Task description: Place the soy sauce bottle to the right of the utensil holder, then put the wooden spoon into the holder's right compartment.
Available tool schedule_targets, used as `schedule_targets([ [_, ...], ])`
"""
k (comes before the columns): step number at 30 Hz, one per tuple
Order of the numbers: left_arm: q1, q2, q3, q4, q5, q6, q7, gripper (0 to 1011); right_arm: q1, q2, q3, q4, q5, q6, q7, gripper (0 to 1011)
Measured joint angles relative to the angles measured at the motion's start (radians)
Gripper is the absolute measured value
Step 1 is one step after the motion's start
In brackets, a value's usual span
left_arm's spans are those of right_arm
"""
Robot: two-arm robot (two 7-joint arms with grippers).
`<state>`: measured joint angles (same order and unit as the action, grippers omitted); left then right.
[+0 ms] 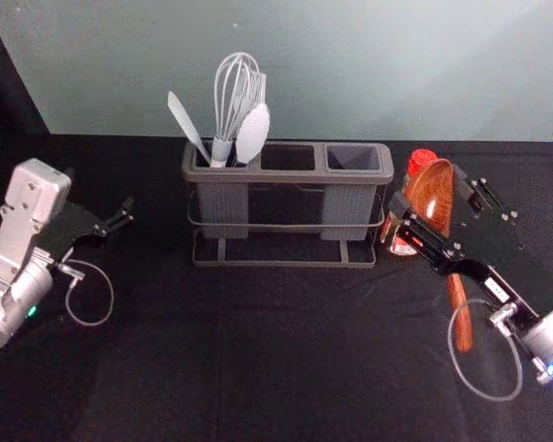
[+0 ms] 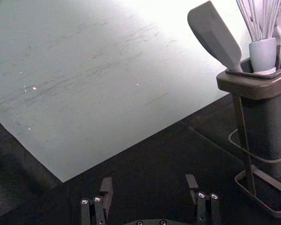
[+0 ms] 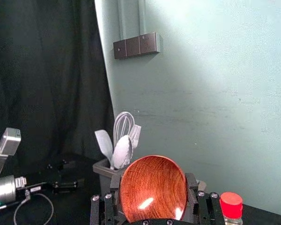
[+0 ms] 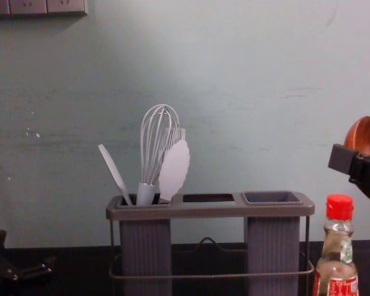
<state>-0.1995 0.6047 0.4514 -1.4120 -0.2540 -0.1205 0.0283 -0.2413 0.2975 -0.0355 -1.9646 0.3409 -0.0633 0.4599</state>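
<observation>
Your right claw [image 1: 435,195] pinches the wooden spoon [image 1: 430,198] by its bowl, right of the utensil holder [image 1: 290,226]; its long axis tilts, bowl up, handle down. The soy sauce bottle [image 4: 337,253] stands just beside that holder; your left claw [image 1: 98,191], spread, waits left of it.

The right gripper [image 4: 353,163] holds a wooden spoon [image 4: 365,137] aloft at the right edge, above a red-capped soy sauce bottle [image 4: 339,246] standing upright beside the utensil holder [image 4: 209,210].
In the holder's left compartment, a whisk [image 4: 145,193], a fork [image 4: 175,132], a white serving spoon [image 4: 174,169] and a slanting pale spatula [image 4: 114,175] lean against a scuffed, pale wall [image 4: 246,80]; ribbed cups hang at left and right in the wire frame [image 4: 222,275]. The left gripper [image 4: 34,271] sits in shadow at lower left, while a socket panel [image 4: 37,6] lines the upper left corner.
</observation>
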Motion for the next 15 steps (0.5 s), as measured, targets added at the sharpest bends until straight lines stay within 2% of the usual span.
schedule_targets([
  [3,0.0,0.0,0.0,0.0,0.0,0.0,0.0,1011,0.008,0.007,-0.006,0.005,-0.004,-0.001,-0.002,838],
  [7,0.0,0.0,0.0,0.0,0.0,0.0,0.0,1011,0.058,0.011,-0.029,0.027,-0.021,-0.011,-0.016,838],
  [11,0.0,0.0,0.0,0.0,0.0,0.0,0.0,1011,0.129,0.012,-0.054,0.057,-0.031,-0.013,-0.022,838],
  [15,0.0,0.0,0.0,0.0,0.0,0.0,0.0,1011,0.224,-0.003,-0.08,0.117,-0.016,-0.029,-0.02,838],
])
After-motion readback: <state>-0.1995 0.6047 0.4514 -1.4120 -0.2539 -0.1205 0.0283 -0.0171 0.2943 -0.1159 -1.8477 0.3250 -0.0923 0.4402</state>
